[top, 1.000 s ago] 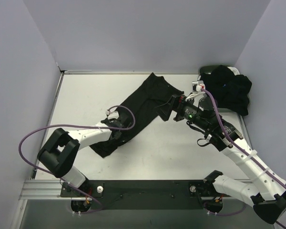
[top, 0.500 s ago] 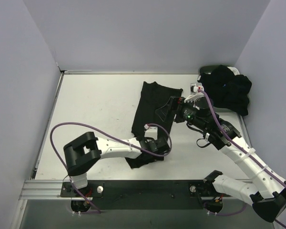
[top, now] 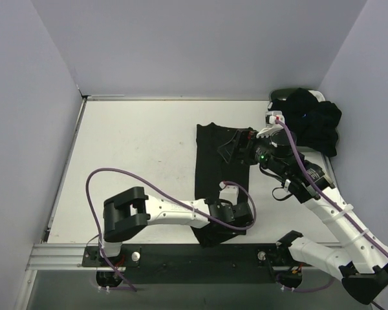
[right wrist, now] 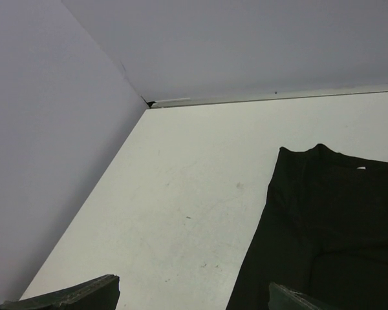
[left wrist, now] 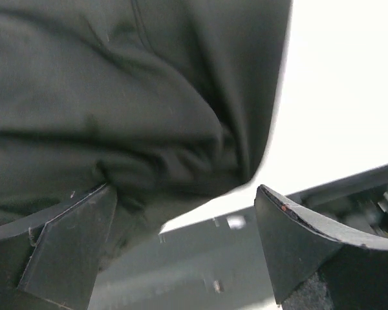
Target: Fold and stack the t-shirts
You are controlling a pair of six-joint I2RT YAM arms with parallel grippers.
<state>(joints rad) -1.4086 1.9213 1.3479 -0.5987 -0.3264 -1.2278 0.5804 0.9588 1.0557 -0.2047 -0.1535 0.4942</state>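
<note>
One black t-shirt [top: 213, 174] lies as a long narrow strip running from mid-table to the near edge. My left gripper [top: 239, 217] sits at its near end, jaws wide apart; in the left wrist view the bunched black cloth [left wrist: 116, 110] rests against the left finger [left wrist: 64, 245], and both the cloth and the table edge show in the gap of the left gripper [left wrist: 186, 194]. My right gripper [top: 233, 143] hovers over the shirt's far end, open. In its own view the right gripper [right wrist: 194, 284] has bare table between the tips, and the shirt [right wrist: 330, 226] lies to the right. More black t-shirts [top: 315, 121] are piled at the far right.
A dark oval basket [top: 282, 97] stands in the far right corner under the pile. Purple-grey walls close the table on the left, back and right. The metal rail [top: 58, 255] runs along the near edge, and the left arm's purple cable [top: 110, 177] loops over the table.
The left gripper swept from the left to the near middle, and the shirt's near end swung with it, so the strip now lies straight. The right gripper shifted slightly right.
</note>
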